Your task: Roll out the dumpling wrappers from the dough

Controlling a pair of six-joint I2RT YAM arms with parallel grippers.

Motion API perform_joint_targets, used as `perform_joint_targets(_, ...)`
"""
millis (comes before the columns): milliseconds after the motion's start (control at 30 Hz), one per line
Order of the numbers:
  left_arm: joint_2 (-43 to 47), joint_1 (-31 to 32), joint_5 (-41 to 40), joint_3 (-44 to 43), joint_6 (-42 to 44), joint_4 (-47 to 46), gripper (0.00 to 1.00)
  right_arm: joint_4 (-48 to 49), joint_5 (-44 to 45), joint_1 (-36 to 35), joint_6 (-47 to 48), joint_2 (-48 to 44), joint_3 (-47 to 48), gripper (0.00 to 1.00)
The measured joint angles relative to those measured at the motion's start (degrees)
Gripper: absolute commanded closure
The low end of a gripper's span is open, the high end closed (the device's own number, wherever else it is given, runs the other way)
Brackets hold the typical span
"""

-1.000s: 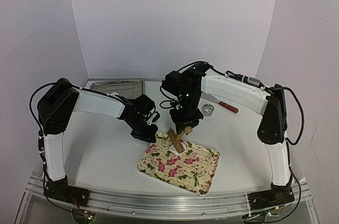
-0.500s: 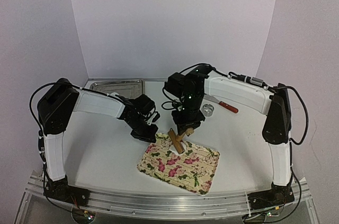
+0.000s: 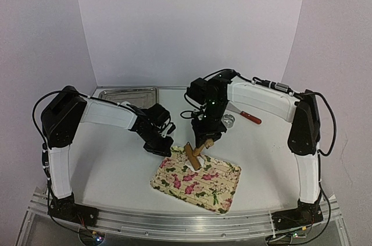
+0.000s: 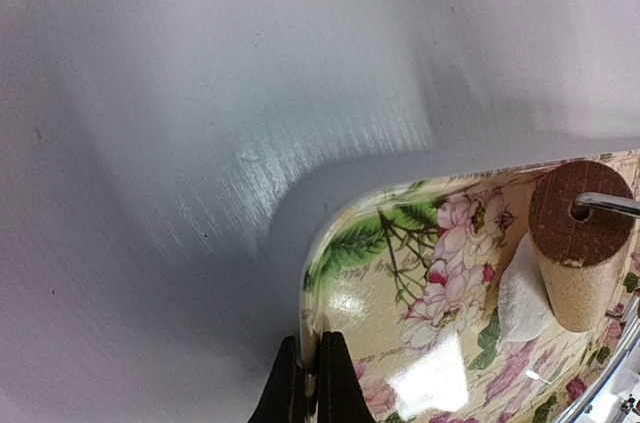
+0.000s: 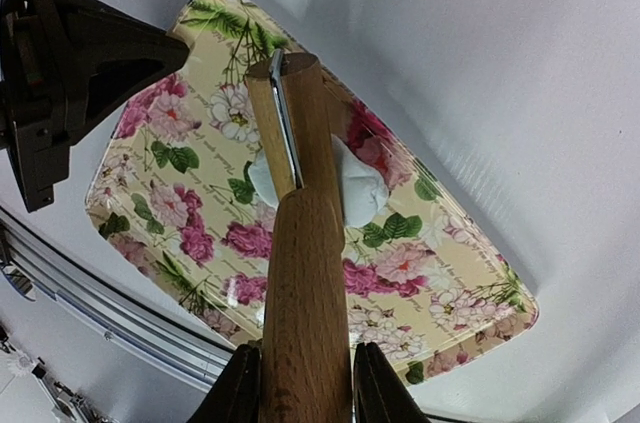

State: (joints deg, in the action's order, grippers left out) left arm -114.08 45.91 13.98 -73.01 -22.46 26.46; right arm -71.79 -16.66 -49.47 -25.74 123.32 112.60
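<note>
A white lump of dough (image 5: 362,193) lies on the flowered tray (image 5: 455,278). A wooden roller (image 5: 300,143) rests across the dough. My right gripper (image 5: 300,388) is shut on the roller's thick wooden handle, which slopes down onto the tray (image 3: 215,191). My left gripper (image 4: 310,383) is shut on the tray's rim at its rounded corner, jaws pinching the thin edge. In the left wrist view the roller's round end (image 4: 573,228) faces the camera. From above, the left gripper (image 3: 168,149) sits at the tray's far left corner and the right gripper (image 3: 204,140) just above the roller (image 3: 192,156). Dumpling wrappers are out of view.
A metal ring cutter (image 3: 229,120) and a red-handled knife (image 3: 250,118) lie behind the right gripper. A shallow steel tray (image 3: 128,93) sits at the back left by the wall. White walls close in the table on three sides.
The right arm's wrist has shifted slightly to the right, tilting the handle a little. The roller stays on the dough. The left arm and the tray have not moved.
</note>
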Motion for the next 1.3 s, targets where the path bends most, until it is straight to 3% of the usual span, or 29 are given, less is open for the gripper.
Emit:
perform_joint_targets(433, -0.02, -0.11, 0.39, 0.0, 0.0, 0.47, 1.0, -1.15, -7.41, 3.59, 1.16, 2.93, 1.55, 1.0)
perform_joint_targets(1300, -0.13, -0.26, 0.85, -0.13, 0.16, 0.68, 1.0, -0.7, -13.28, 3.91, -0.75, 5.31, 1.79, 1.0)
